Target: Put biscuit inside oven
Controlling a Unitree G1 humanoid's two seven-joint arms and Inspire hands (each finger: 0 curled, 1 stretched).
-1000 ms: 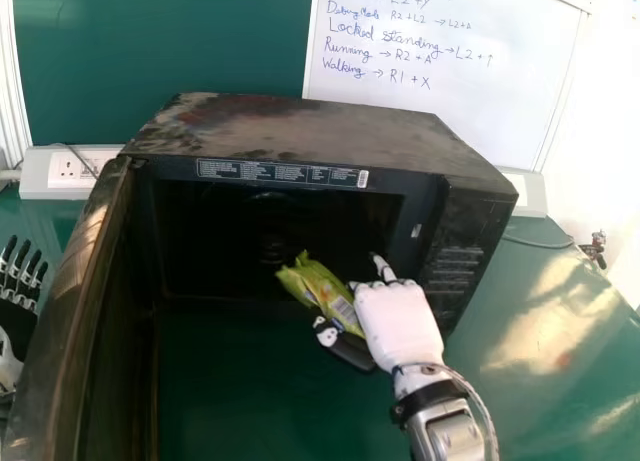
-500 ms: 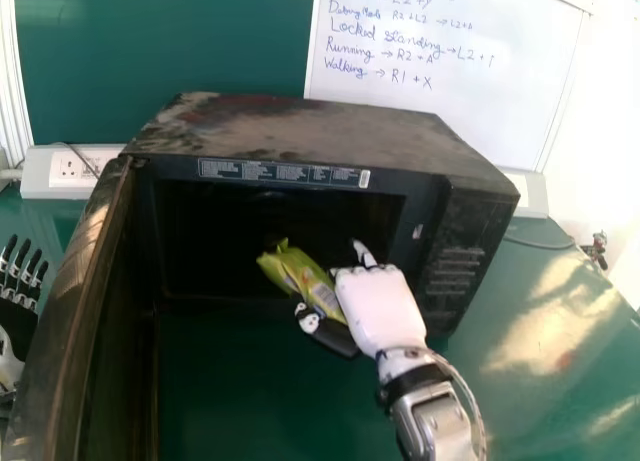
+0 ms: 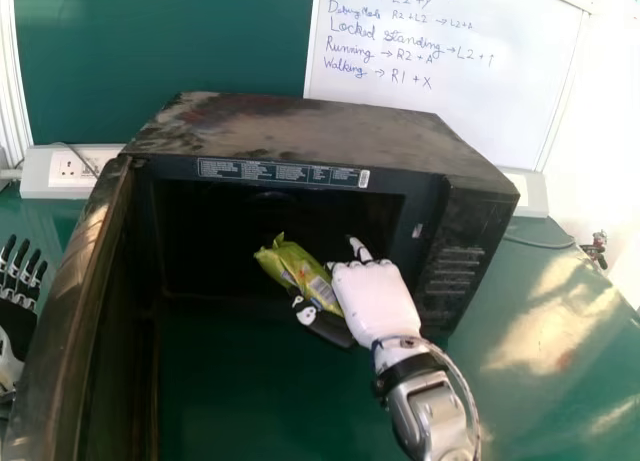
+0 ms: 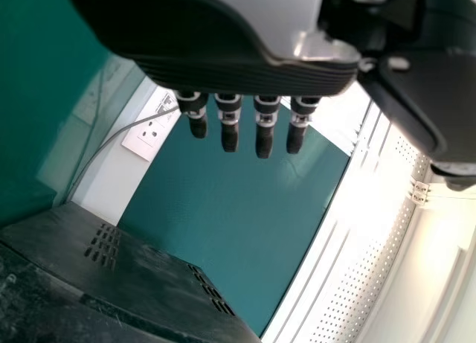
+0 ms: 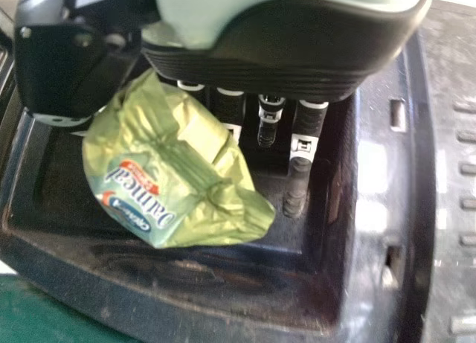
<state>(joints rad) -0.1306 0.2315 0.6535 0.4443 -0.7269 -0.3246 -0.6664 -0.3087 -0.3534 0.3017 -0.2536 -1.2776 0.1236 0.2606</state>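
Biscuit packet (image 3: 292, 266) at the mouth of the microwave oven (image 3: 300, 126)!

And it's the right hand (image 3: 375, 303) with the grip, fingers and thumb pinching the packet! Beyond the open door (image 3: 80, 301), the left hand (image 3: 14, 326) idles, fingers straight.

L fingers (image 4: 264, 138) nr socket (image 4: 150, 131), blk oven (image 4: 141, 276) & board (image 4: 223, 194).

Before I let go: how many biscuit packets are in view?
1: the green packet, held by the right hand at the opening of the oven. Its dark interior could hide others.
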